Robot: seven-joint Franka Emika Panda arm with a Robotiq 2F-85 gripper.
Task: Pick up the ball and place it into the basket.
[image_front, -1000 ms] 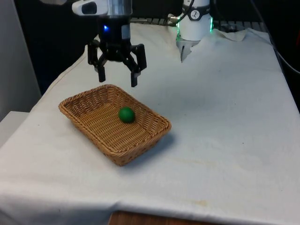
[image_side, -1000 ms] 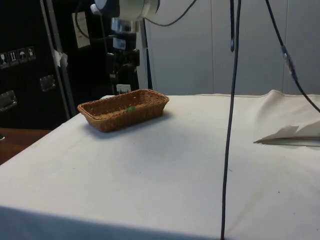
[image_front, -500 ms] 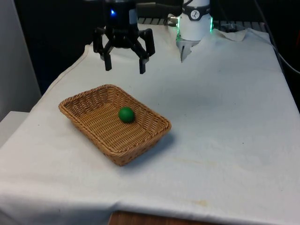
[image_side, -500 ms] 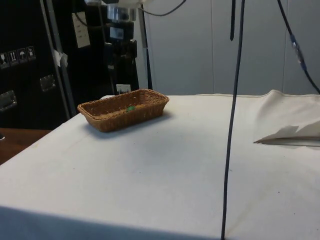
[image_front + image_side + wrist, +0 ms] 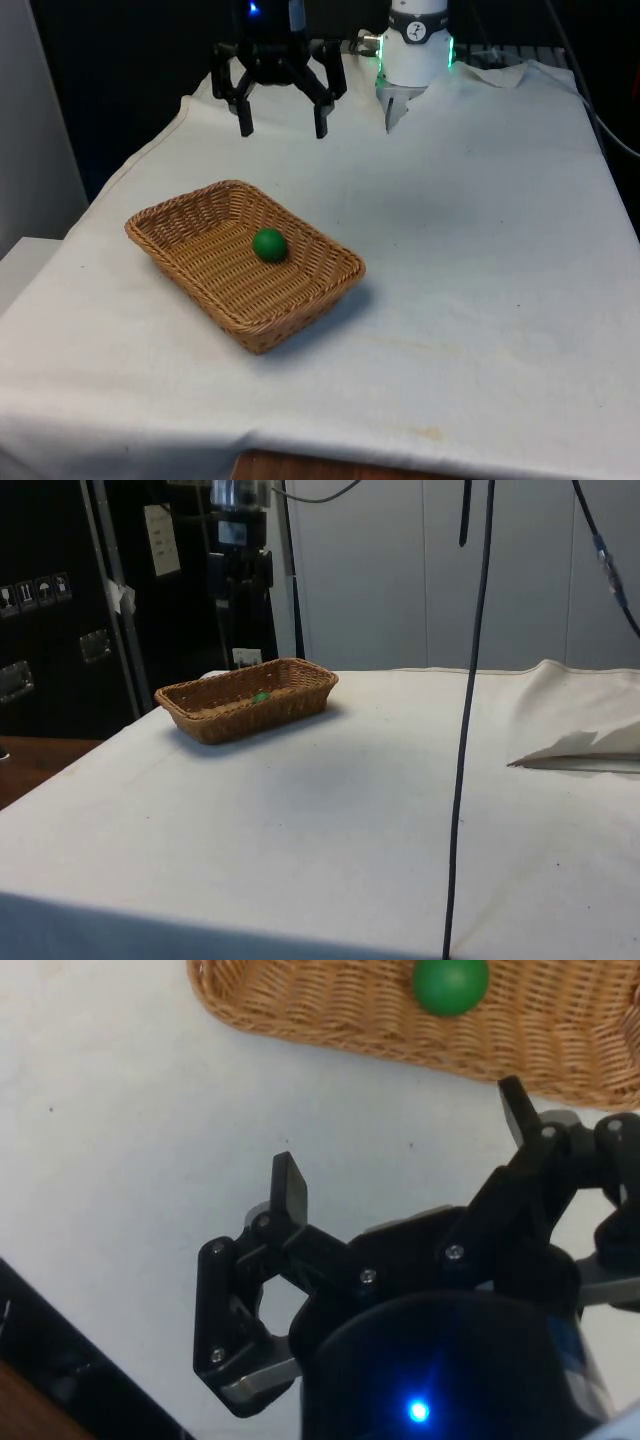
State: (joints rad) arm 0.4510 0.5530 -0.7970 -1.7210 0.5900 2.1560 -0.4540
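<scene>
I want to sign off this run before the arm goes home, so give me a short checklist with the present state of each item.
1. Ball lies inside the basket: ok, in the front, side and wrist views.
2. Gripper open and empty: ok, fingers spread with nothing between them.
3. Gripper clear of the basket: ok, it hangs above the cloth beyond the basket's far rim.
4. Basket upright and flat on the cloth: ok.
5. Ball at rest: ok, in the same spot as in the earlier pictures.
</scene>
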